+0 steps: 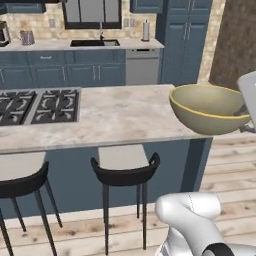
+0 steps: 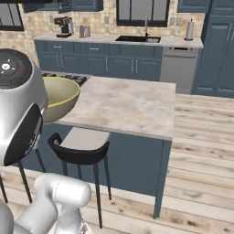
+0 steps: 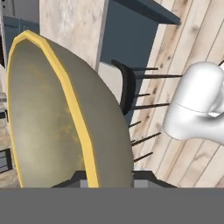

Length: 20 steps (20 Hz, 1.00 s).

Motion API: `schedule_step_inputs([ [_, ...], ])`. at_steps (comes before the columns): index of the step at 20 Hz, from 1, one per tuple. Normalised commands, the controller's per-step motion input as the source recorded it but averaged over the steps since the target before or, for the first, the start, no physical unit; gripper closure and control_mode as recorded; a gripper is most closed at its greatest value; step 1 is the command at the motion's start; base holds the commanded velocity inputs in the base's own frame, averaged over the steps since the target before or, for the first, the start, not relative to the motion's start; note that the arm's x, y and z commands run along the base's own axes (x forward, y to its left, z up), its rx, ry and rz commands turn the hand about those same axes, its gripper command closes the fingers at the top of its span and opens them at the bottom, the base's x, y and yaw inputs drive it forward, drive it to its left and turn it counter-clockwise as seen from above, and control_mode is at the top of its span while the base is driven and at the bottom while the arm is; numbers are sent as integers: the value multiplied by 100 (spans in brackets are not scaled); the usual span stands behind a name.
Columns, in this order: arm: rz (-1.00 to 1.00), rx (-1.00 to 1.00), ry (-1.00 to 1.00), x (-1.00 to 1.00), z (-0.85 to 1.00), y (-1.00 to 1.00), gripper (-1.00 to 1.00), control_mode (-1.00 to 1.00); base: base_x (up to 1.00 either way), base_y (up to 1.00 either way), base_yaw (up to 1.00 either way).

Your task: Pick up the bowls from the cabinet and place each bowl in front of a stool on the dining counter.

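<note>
Over the near edge of the dining counter (image 1: 125,117), towards its right-hand end as the left base view has it, the olive-beige bowl (image 1: 207,110) hangs in the air, upright, its yellowish rim level and its hollow facing up. Its underside appears to sit a little above the marbled top, though from this angle it is hard to say whether it touches. In the right base view the same bowl (image 2: 57,98) shows at the counter's left side, partly hidden behind the robot's grey and black wrist, with the stone top (image 2: 128,105) stretching away to its right.

The hand view looks along the bowl (image 3: 57,113) from close by: the gripper (image 3: 109,180) is pinched on the rim at the bottom of that picture, one dark finger inside the wall and one outside, so the claw is pressed together on the bowl's edge. Past the bowl's outer wall that view shows a black stool (image 3: 124,85) with its thin legs, the dark blue base of the island and the wooden floor.

Two stools stand at the counter's near side in the left base view: one (image 1: 125,167) almost under the middle of the top, left of the bowl, another (image 1: 22,177) further left. A gas cooktop (image 1: 40,105) lies in the counter's left part, well apart from the bowl
</note>
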Motion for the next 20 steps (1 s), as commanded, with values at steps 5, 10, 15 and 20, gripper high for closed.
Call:
schedule_step_inputs([
  [5, 0, 0, 0, 0, 0, 0, 100, 100, 52, -11, -18],
  [10, 0, 0, 0, 0, 0, 0, 100, 100, 46, 18, -25],
  [15, 0, 0, 0, 0, 0, 0, 100, 100, 36, 40, -24],
  [20, 0, -4, 3, 57, -26, 59, 100, -100, 24, 31, -5],
])
